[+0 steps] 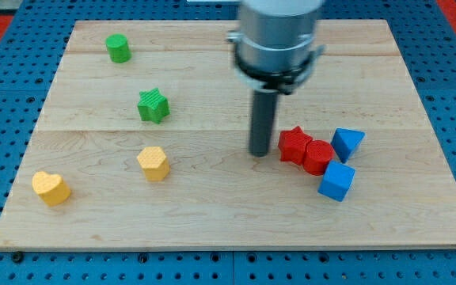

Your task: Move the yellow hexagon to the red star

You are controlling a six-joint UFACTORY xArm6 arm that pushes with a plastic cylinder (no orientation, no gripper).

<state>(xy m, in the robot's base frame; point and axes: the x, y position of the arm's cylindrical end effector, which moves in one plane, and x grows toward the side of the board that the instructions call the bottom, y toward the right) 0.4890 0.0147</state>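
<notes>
The yellow hexagon (153, 163) lies on the wooden board at the view's lower left of centre. The red star (294, 145) lies right of centre, touching a red round block (318, 157). My tip (260, 153) rests on the board just left of the red star, with a small gap to it. The yellow hexagon is well to the left of my tip, about a fifth of the view's width away.
A yellow heart (51, 188) lies at the lower left. A green star (153, 106) and a green round block (118, 48) lie at the upper left. A blue triangular block (347, 143) and a blue cube (337, 181) sit beside the red blocks.
</notes>
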